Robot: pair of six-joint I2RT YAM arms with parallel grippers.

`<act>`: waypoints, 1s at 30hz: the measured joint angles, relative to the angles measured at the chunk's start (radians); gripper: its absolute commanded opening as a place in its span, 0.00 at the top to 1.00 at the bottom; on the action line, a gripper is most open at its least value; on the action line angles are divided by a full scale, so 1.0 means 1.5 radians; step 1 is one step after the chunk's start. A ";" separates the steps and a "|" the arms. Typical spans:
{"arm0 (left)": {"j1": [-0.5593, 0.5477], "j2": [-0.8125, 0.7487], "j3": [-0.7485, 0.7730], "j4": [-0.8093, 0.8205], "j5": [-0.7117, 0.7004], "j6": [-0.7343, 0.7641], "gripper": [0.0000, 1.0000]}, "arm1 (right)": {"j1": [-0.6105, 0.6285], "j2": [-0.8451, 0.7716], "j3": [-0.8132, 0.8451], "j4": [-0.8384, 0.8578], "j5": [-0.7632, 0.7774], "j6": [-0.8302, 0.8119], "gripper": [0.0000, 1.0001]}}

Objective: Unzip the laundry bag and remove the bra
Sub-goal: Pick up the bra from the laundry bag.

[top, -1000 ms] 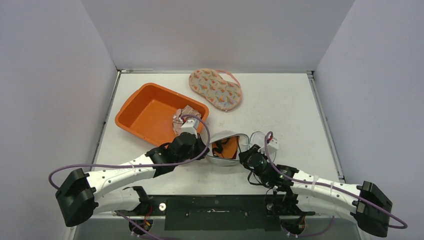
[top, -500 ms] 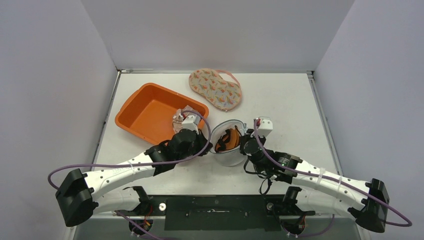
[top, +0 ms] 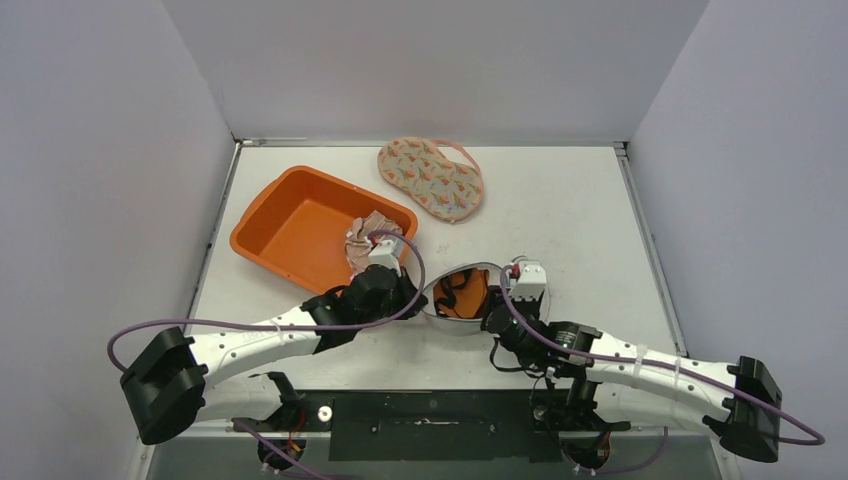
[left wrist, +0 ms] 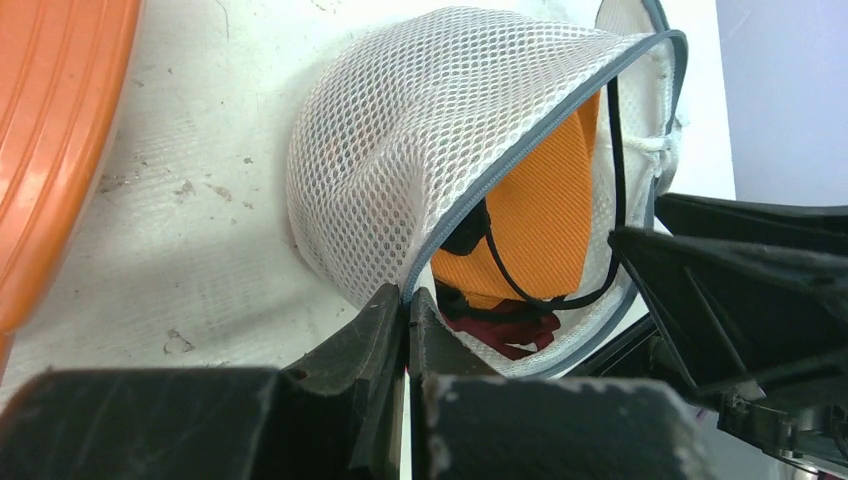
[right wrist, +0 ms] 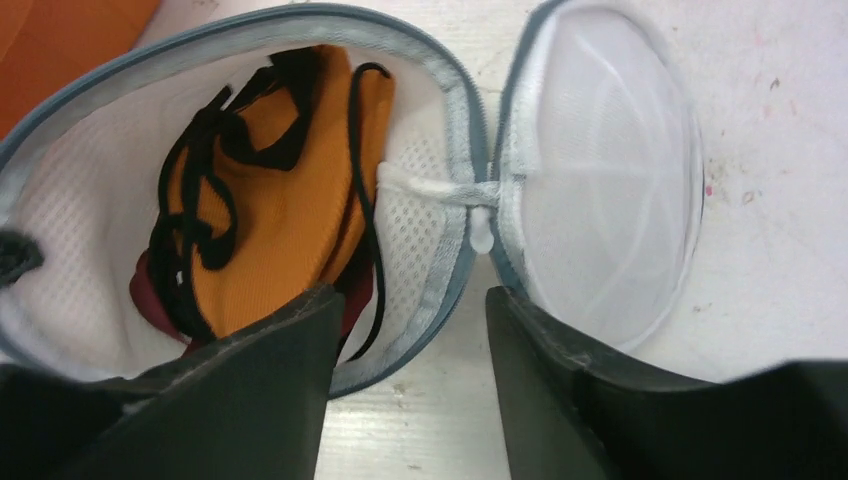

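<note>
The white mesh laundry bag [top: 458, 297] lies unzipped at the table's front middle, its lid half [right wrist: 600, 215] flopped open to the right. An orange bra with black straps [right wrist: 270, 200] sits inside, over something dark red; it also shows in the left wrist view [left wrist: 540, 215]. My left gripper [left wrist: 409, 300] is shut on the bag's grey zipper rim [left wrist: 440, 245] at its left side. My right gripper [right wrist: 410, 320] is open, its fingers straddling the rim near the bag's hinge, holding nothing.
An orange tray [top: 300, 225] stands back left with a crumpled pinkish cloth [top: 368, 235] at its near corner. A patterned sleep mask [top: 432, 177] lies at the back centre. Side walls close in the table.
The bag's open half tipped up towards the camera and then lay back down flat. My right gripper swung forward along the bag's right edge and settled at the hinge. My left gripper kept its hold.
</note>
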 measured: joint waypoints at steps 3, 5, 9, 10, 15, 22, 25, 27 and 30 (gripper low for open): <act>0.000 0.002 0.000 0.008 0.007 -0.005 1.00 | 0.030 -0.029 0.018 -0.046 0.007 0.017 0.31; 0.000 0.002 0.000 0.014 0.012 -0.007 1.00 | 0.046 -0.038 0.050 -0.081 0.008 0.025 0.30; -0.001 0.005 0.000 0.023 0.021 -0.009 1.00 | 0.055 -0.043 0.127 -0.110 0.002 0.023 0.29; -0.001 0.006 0.000 0.025 0.021 -0.009 1.00 | 0.055 -0.046 0.141 -0.105 -0.003 0.017 0.29; -0.004 0.007 0.000 0.033 0.022 -0.009 1.00 | 0.039 -0.025 0.171 -0.053 -0.044 -0.010 0.27; -0.005 0.016 0.000 0.035 0.022 -0.009 1.00 | -0.076 0.089 0.171 0.013 -0.116 -0.046 0.33; -0.006 0.019 0.000 0.035 0.022 -0.009 1.00 | -0.110 0.118 0.160 0.032 -0.141 -0.058 0.36; -0.006 0.020 0.000 0.036 0.022 -0.009 1.00 | -0.124 0.127 0.149 0.043 -0.151 -0.061 0.37; -0.006 0.022 0.000 0.036 0.022 -0.009 1.00 | -0.141 0.129 0.123 0.056 -0.169 -0.064 0.42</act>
